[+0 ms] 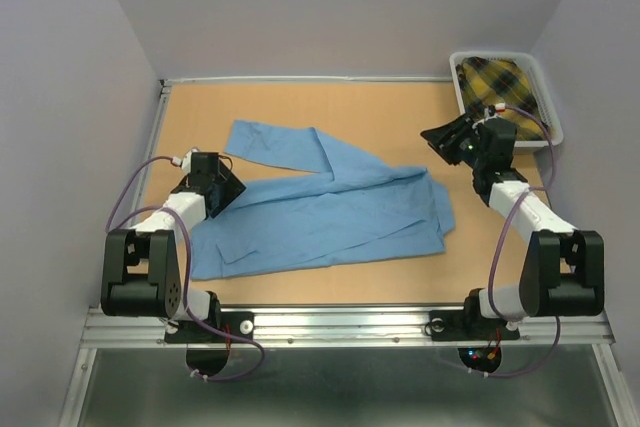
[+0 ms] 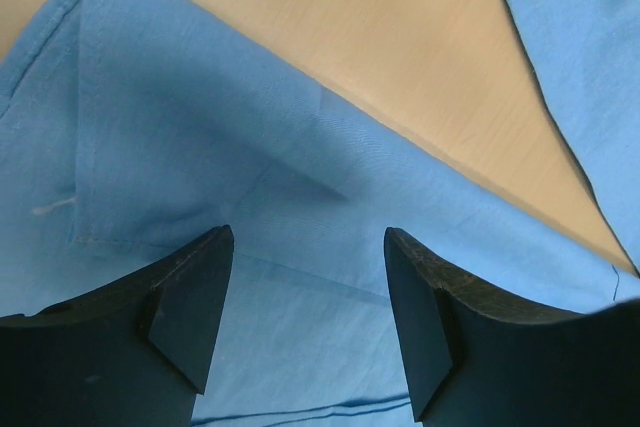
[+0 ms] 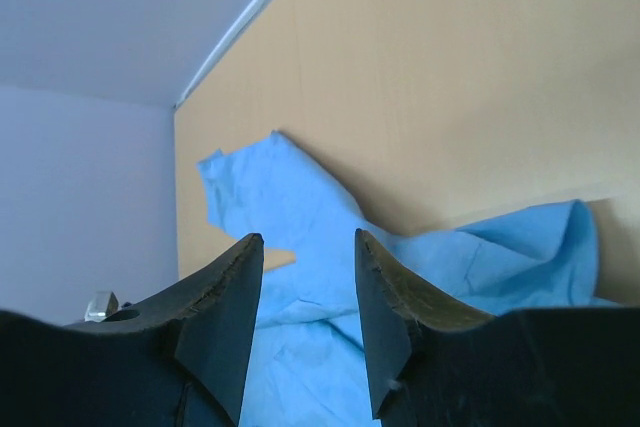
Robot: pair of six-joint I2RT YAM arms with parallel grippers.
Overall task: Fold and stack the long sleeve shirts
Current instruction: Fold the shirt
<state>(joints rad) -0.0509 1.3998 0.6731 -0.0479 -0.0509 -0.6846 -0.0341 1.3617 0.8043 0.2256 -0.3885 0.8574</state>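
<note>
The blue shirt (image 1: 320, 212) lies on the table (image 1: 400, 112), perhaps half folded, nothing stacked. The left gripper (image 2: 305, 237) hovers wide over it; the right gripper (image 3: 310, 237) stands parted, empty. A checked garment (image 1: 505, 87) sits in a basket (image 1: 490, 54).

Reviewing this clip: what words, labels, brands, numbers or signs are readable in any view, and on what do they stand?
No readable text in any of the three views.
On the light blue shirt: plain cloth, no print or label showing.
On the plaid cloth in the white bin: a checked pattern only, no lettering.
</note>
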